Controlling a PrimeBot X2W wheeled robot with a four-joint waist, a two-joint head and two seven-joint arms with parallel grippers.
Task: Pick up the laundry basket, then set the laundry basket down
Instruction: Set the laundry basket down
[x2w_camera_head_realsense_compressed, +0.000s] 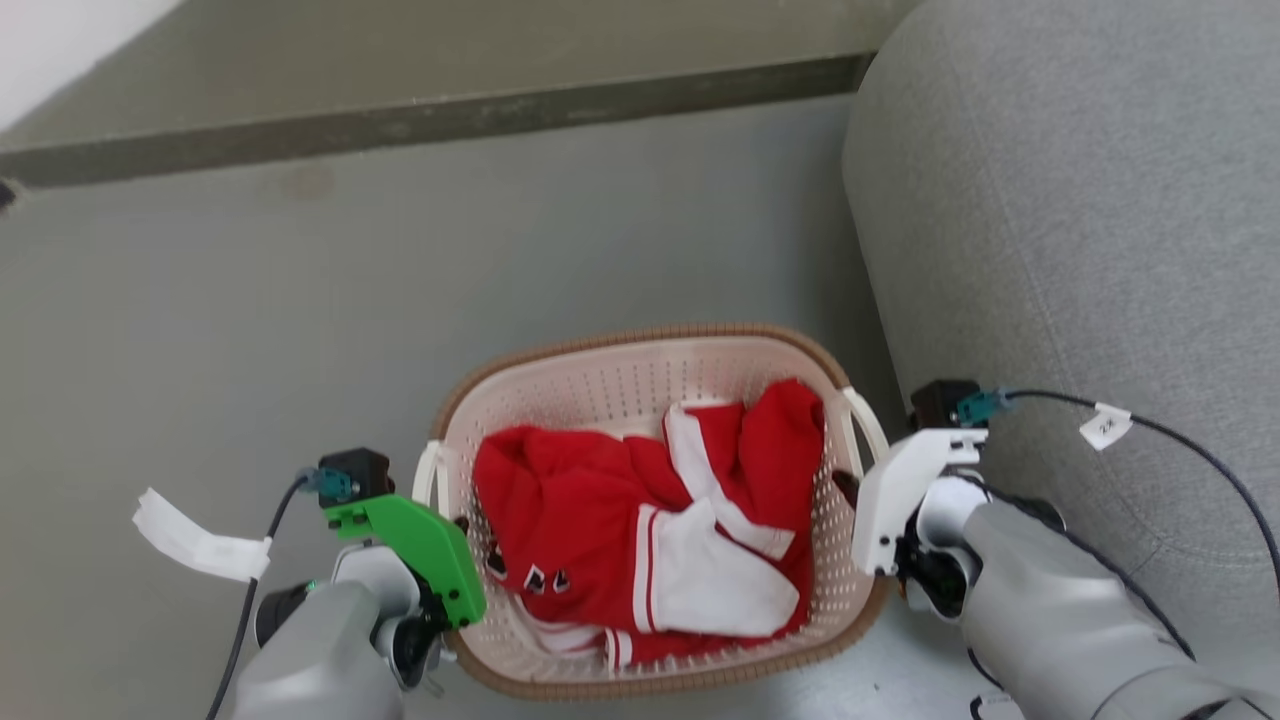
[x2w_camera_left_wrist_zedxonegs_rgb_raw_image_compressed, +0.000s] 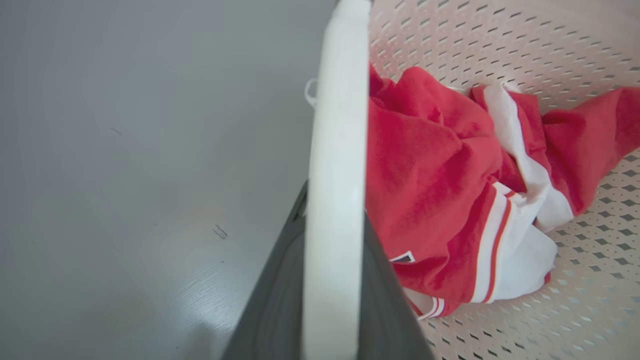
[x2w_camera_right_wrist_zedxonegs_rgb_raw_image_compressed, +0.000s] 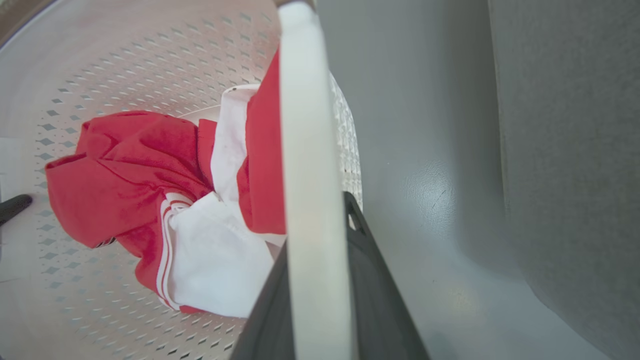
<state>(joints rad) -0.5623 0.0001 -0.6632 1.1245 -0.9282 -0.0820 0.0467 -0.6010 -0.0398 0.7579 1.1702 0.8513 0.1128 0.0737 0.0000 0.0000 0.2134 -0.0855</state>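
The laundry basket (x2w_camera_head_realsense_compressed: 640, 340) is cream-white and perforated with a brown woven rim, and sits low in the middle of the head view. A red and white garment (x2w_camera_head_realsense_compressed: 640, 510) lies crumpled inside it. My left gripper (x2w_camera_head_realsense_compressed: 457, 532), under a green housing, is at the basket's left loop handle (x2w_camera_head_realsense_compressed: 428, 475). In the left wrist view that white handle (x2w_camera_left_wrist_zedxonegs_rgb_raw_image_compressed: 335, 150) runs between the two dark fingers (x2w_camera_left_wrist_zedxonegs_rgb_raw_image_compressed: 280, 290), which are shut on it. My right gripper (x2w_camera_head_realsense_compressed: 858, 492), under a white housing, is shut on the right handle (x2w_camera_right_wrist_zedxonegs_rgb_raw_image_compressed: 307, 150). I cannot tell whether the basket touches the floor.
A grey upholstered sofa (x2w_camera_head_realsense_compressed: 1080, 200) bulges close beside the basket's right side and my right arm. The grey floor (x2w_camera_head_realsense_compressed: 300, 320) stretches to the left and ahead. A darker raised ledge (x2w_camera_head_realsense_compressed: 430, 110) crosses the far end. Cables with white tags (x2w_camera_head_realsense_compressed: 195, 545) trail from both wrists.
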